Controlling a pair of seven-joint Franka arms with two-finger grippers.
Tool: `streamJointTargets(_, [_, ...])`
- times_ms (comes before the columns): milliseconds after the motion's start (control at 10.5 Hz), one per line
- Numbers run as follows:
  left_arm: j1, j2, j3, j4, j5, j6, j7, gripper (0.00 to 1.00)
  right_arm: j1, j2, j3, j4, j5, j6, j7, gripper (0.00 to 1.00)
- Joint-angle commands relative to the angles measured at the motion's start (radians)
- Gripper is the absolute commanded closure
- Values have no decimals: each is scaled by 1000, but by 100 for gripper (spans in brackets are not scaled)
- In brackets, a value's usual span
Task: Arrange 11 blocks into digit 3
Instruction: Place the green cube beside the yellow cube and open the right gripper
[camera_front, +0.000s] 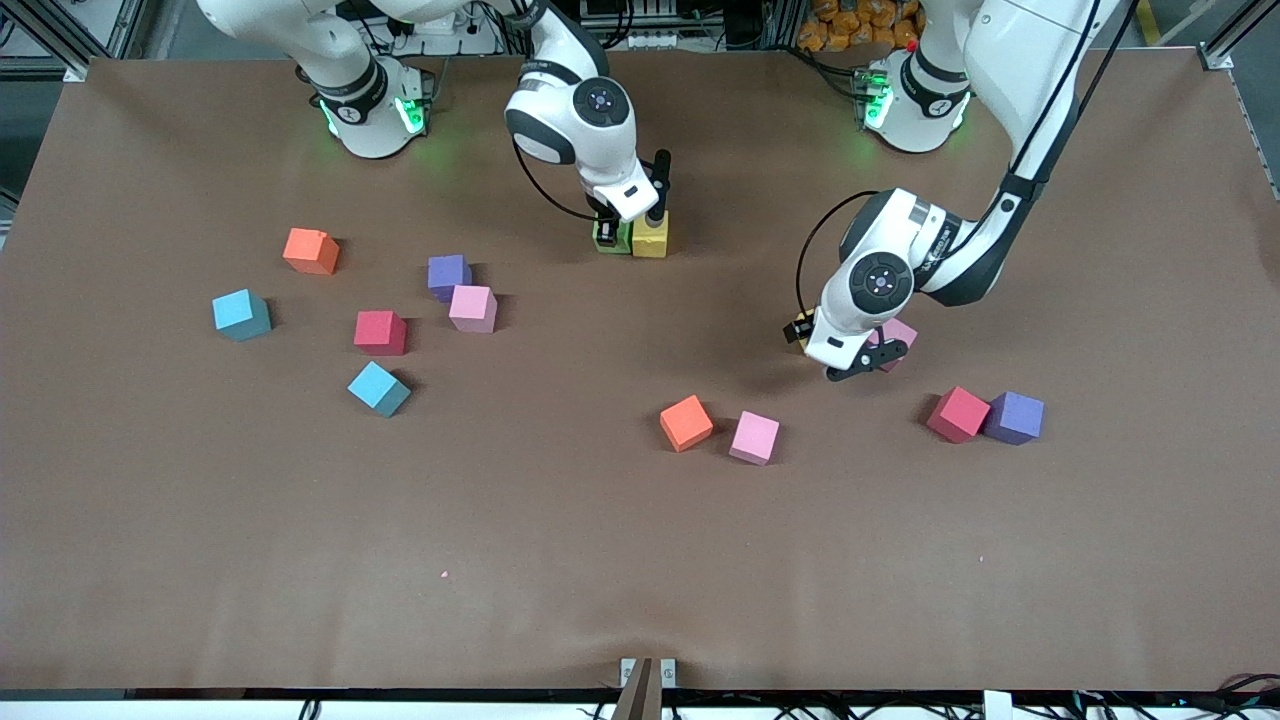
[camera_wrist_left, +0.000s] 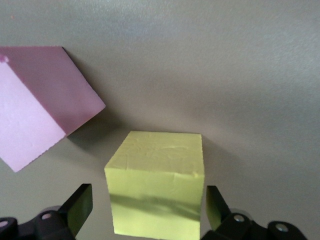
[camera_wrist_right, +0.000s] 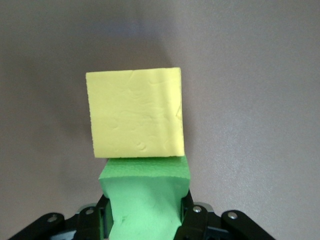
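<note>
My right gripper (camera_front: 612, 232) (camera_wrist_right: 145, 216) is shut on a green block (camera_front: 608, 238) (camera_wrist_right: 145, 197) and squeezes it out of shape. The green block sits against a yellow block (camera_front: 650, 238) (camera_wrist_right: 135, 115) on the table, close to the robots' bases. My left gripper (camera_front: 806, 338) (camera_wrist_left: 148, 210) is open, with a second yellow block (camera_front: 799, 325) (camera_wrist_left: 156, 192) between its fingers (camera_wrist_left: 79, 206) and a gap on each side. A pink block (camera_front: 897, 334) (camera_wrist_left: 42, 107) lies beside that one. No digit 3 figure shows.
Loose blocks lie toward the right arm's end: orange (camera_front: 311, 250), purple (camera_front: 449, 276), pink (camera_front: 473, 308), red (camera_front: 380, 332) and two cyan (camera_front: 241, 314) (camera_front: 379, 388). Nearer the front camera sit orange (camera_front: 686, 422) and pink (camera_front: 755, 437). Red (camera_front: 958, 413) touches purple (camera_front: 1014, 417).
</note>
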Motion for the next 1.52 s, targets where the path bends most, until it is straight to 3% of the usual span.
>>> streamJointTargets(0, [37,-18,-8,-20,26,14,-10,15,32,25,-10,41,-27,-19,34,60])
streamJointTargets(95, [47,-18,-8,-18,26,14,10,31,32,29,-11,44,-27,-19,36,59])
streamJointTargets(190, [47,-18,-8,-14,26,14,13,45,33,31,-11,44,-27,-17,59,50])
streamJointTargets(285, [53,-28,-9,-11,24,13,11,53,39,34,-11,46,-29,-17,83,34])
streamJointTargets(380, [62,-45,-12,-9,24,7,5,58,39,34,-11,46,-29,-19,87,6])
streamJointTargets(475, [62,-58,-12,-3,14,2,-2,58,39,34,-11,44,-29,-19,85,0])
streamJointTargets(760, [62,-111,-18,-2,-15,-29,-91,58,39,28,-11,44,-27,-26,85,0])
streamJointTargets(1045, [62,-142,-20,-2,-57,-79,-134,61,26,-41,-10,43,-25,-127,84,0])
streamJointTargets(1426, [53,-156,-80,6,-63,-88,-355,62,-121,-188,-39,38,-16,-301,62,0])
